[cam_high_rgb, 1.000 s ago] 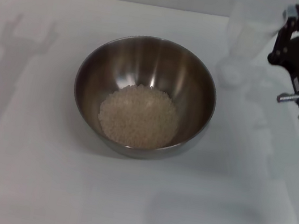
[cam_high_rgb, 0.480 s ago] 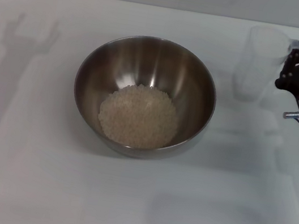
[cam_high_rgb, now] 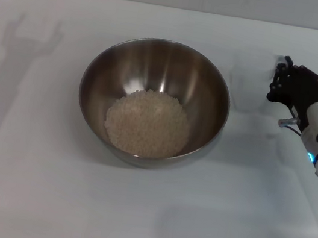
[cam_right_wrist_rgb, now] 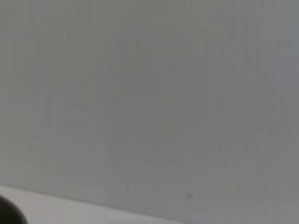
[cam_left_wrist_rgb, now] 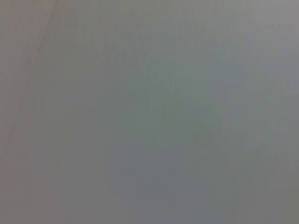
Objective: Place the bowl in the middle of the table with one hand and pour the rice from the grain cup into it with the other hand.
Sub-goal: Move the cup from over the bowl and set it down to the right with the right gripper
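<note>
The right claw [cam_high_rgb: 280,78] is sitting at the right side of the bench [cam_high_rgb: 42,197], its dark fingers just starting to open around the grain cup [cam_high_rgb: 252,79], which is standing upright and just beside the bowl [cam_high_rgb: 153,101] on its right. The cup is reading as a faint transparent shape; whether its base is touching the bench cannot be told, and no grains are showing inside it. The left claw is not appearing in any view; only a grey arm-shaped shadow is falling across the bench's left side.

The stainless-steel bowl is resting near the middle of the bench, and the rice [cam_high_rgb: 148,123] is lying as a pale mound in its bottom, spreading toward the near wall.

Only the head view is showing the bowl, cup and claw. The left wrist view is showing nothing but a flat grey surface, and the right wrist view is giving a similar grey expanse with a lighter band and a dark curved edge at one corner.
</note>
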Action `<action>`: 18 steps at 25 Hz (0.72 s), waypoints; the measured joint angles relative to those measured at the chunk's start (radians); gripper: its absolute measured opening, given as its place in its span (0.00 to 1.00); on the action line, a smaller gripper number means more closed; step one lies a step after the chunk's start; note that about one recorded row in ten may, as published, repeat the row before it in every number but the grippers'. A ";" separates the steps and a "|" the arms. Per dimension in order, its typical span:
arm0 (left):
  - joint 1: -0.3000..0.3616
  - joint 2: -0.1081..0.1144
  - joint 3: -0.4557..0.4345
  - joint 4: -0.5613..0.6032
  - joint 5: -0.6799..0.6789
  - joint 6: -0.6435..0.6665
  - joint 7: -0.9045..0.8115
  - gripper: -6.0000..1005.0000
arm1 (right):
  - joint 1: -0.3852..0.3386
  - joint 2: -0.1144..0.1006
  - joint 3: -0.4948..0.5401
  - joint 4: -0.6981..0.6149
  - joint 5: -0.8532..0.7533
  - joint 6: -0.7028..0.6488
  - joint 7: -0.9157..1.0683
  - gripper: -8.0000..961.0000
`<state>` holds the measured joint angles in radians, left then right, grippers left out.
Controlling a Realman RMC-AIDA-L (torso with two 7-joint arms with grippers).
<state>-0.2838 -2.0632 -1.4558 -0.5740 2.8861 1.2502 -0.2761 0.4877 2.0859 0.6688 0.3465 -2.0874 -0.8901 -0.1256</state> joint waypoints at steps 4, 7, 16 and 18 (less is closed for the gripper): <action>0.000 0.000 0.000 0.000 0.000 0.000 0.000 0.83 | 0.018 -0.002 -0.001 -0.011 -0.001 0.048 0.006 0.07; 0.000 0.000 0.000 0.002 0.001 0.000 0.000 0.83 | 0.022 -0.003 -0.002 -0.012 -0.001 0.064 0.007 0.08; 0.000 -0.001 0.000 0.002 0.001 0.001 0.000 0.83 | 0.011 -0.002 -0.015 -0.015 -0.002 0.069 0.007 0.17; 0.000 -0.001 0.000 0.002 0.001 0.003 0.000 0.83 | 0.004 -0.002 -0.029 -0.015 -0.002 0.067 0.007 0.20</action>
<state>-0.2836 -2.0642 -1.4557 -0.5719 2.8872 1.2537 -0.2761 0.4920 2.0836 0.6402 0.3313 -2.0893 -0.8231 -0.1181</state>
